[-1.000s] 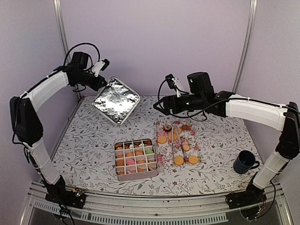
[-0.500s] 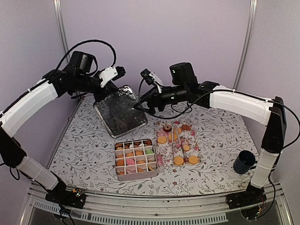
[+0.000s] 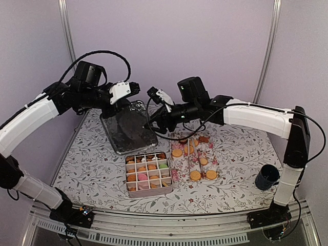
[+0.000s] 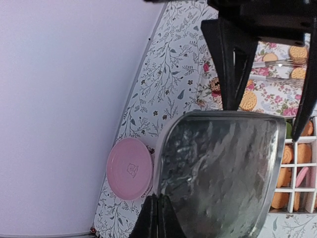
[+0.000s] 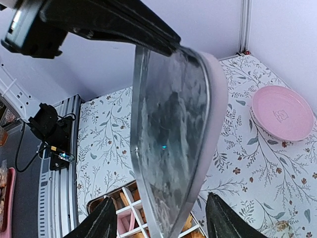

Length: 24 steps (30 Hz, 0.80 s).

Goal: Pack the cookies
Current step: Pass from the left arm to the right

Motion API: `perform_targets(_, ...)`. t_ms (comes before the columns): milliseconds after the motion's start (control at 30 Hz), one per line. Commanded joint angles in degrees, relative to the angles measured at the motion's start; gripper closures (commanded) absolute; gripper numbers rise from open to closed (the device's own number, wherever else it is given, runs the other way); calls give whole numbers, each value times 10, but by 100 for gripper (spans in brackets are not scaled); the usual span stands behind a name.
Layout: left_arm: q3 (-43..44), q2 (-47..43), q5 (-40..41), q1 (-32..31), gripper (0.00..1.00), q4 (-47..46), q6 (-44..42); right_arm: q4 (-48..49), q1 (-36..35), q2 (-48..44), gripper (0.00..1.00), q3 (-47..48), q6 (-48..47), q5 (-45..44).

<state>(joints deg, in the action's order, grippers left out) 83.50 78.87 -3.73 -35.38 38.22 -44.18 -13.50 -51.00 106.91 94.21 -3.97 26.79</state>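
Cookies (image 3: 147, 171) fill a square divided tin (image 3: 167, 190) at the table's front middle, also seen in the left wrist view (image 4: 289, 168). More cookies (image 3: 195, 175) lie on a floral tray (image 3: 173, 154). A shiny silver lid (image 3: 128, 128) hangs tilted above the table behind the tin. My left gripper (image 3: 115, 105) is shut on its back edge (image 4: 158, 218). My right gripper (image 3: 149, 124) is open, its fingers (image 5: 101, 223) standing either side of the lid's (image 5: 171, 144) right edge with gaps on both sides.
A pink plate (image 4: 130, 168) lies on the floral table near the back left wall, also visible in the right wrist view (image 5: 282, 111). A dark blue mug (image 3: 267, 177) stands at the front right. The back and side walls are close.
My left arm has carried the lid from the back left toward the middle and raised it. My right gripper has swung left to the lid's edge, its jaws narrowing.
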Motion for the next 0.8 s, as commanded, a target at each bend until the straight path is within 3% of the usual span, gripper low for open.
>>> perform_targets(0, -23, -33, -5, -22, 100, -24, -15, 8, -3, -28, 37, -31, -11, -51)
perform_targets(133, -34, -49, 4, -31, 100, -25, -24, 9, 3, -27, 36, -42, -3, -63)
perform_targets(267, -37, -55, 8, -40, 100, -33, -28, 8, 2, -10, 37, -29, 3, -19)
perform_targets(400, -35, -53, 8, -50, 100, -38, -27, 19, -5, 2, 43, -16, 4, 19)
perform_targets(667, -37, -46, 11, -64, 99, -50, -23, 27, -10, -2, 93, -21, 17, -6)
perform_targets(700, -37, -45, 12, -66, 92, -51, -21, 27, -9, -10, 99, -29, 15, -27)
perform_targets(767, -39, -40, 15, -68, 79, -52, -15, 26, -8, -30, 100, -45, 7, -71)
